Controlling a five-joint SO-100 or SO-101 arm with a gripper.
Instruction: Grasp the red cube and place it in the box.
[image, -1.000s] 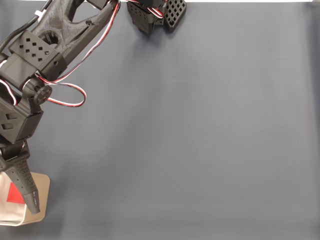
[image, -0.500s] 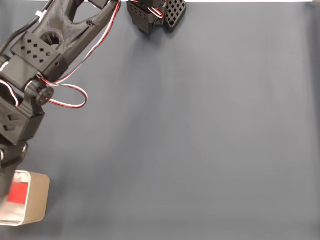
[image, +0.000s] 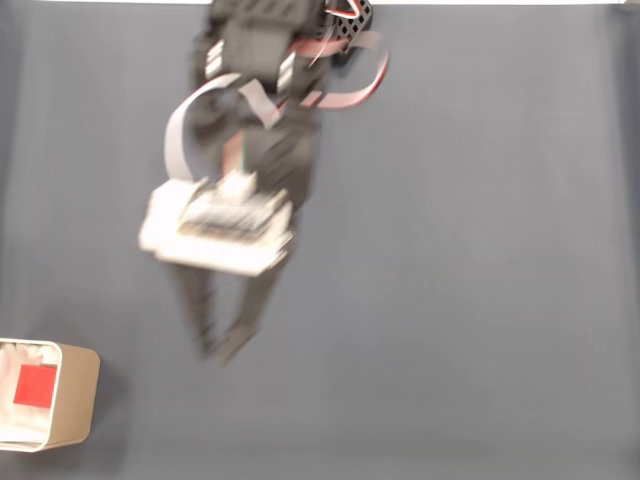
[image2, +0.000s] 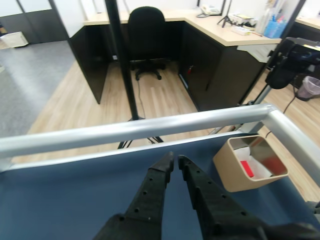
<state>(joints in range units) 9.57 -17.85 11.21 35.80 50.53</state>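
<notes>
The beige box (image: 78, 400) stands at the bottom left corner of the fixed view, and the red cube (image: 35, 385) lies flat on its white inside. My gripper (image: 218, 352) is motion-blurred near the middle of the table, well to the right of the box, with its fingertips together and nothing held. The wrist view has the black fingers (image2: 150, 187) almost touching at the gripper (image2: 175, 159). There the box (image2: 227, 170) sits to the right by the table corner, with the red cube (image2: 246, 168) inside.
A dark blue-grey mat (image: 470, 280) covers the table. The arm's black base (image: 335, 25) is at the top edge. A metal rail (image2: 140, 127) runs along the table's edge in the wrist view, with an office floor, desk and chair beyond.
The arm swung fast from over the box at the left to the middle of the table. The red cube stayed in the box, uncovered now.
</notes>
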